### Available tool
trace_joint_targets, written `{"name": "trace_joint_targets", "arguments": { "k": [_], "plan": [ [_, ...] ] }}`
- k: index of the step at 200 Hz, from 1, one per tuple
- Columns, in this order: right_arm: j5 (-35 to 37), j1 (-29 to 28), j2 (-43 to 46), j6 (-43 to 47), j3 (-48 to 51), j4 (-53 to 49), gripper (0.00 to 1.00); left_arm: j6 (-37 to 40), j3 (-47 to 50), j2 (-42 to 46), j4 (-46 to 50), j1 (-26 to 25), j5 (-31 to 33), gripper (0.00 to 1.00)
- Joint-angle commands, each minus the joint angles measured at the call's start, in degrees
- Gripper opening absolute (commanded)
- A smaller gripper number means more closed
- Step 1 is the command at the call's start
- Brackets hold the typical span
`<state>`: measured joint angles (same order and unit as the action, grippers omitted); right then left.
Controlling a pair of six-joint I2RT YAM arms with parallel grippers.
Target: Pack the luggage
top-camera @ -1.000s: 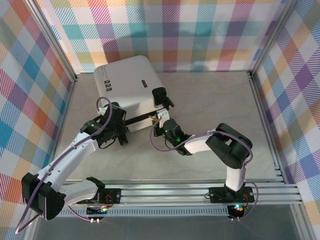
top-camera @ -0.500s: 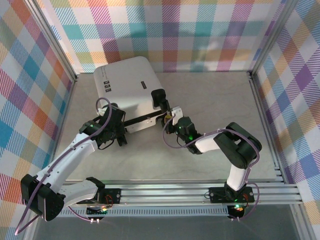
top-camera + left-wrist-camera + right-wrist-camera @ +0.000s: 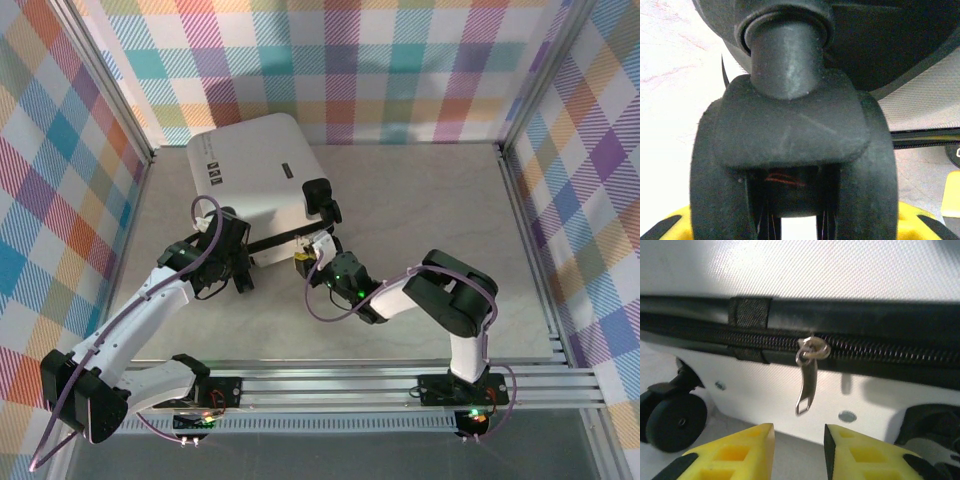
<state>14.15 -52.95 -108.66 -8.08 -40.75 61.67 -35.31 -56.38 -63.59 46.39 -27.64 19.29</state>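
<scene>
The table [image 3: 430, 210] is pale stone colour, with checked walls all around it. The luggage [image 3: 255, 165] is the biggest thing on it. It is a white hard suitcase, and it lies flat near the far left corner of the table. Its lid is down. No clothes lie on the table, so I think they are already inside.

The two arms reach in from the near edge. The left gripper [image 3: 236, 270] is at the near left corner of the suitcase. The left wrist camera shows a black wheel [image 3: 790, 135] between its yellow fingers [image 3: 662, 231], and it looks pinched on that wheel. I think it is holding the suitcase so it does not slide.

The right gripper [image 3: 798, 445] is at the near side of the suitcase, between the two near wheels. Its yellow fingers stand a little apart with nothing between them. Just above them is the black zipper [image 3: 890, 352], which runs along the seam between the two white halves. The small silver zipper pull [image 3: 806, 390] hangs down from it, free. The gripper is not touching it.

So I think the packing is mostly done. What is left is the zipping. I cannot tell how much of the zipper is closed. The right gripper needs to pinch the little pull and drag it along the seam.
</scene>
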Motion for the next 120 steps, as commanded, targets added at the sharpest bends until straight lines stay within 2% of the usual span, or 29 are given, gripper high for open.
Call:
{"name": "trace_joint_targets", "arguments": {
  "k": [1, 80, 120],
  "plan": [
    [1.9, -0.2, -1.0, 0.0, -2.9, 1.9, 0.34, 0.2, -1.5, 3.5, -4.6, 0.5, 1.9, 0.02],
    [3.6, -0.3, -3.8, -0.1, -8.1, -2.0, 0.35, -0.1, -1.3, 3.6, -5.0, 0.5, 1.2, 0.02],
    [4.6, -0.3, -4.9, -0.9, -8.5, -2.4, 0.3, -0.3, -1.1, 3.9, -5.2, 0.5, 0.6, 0.02]
  ]
}}
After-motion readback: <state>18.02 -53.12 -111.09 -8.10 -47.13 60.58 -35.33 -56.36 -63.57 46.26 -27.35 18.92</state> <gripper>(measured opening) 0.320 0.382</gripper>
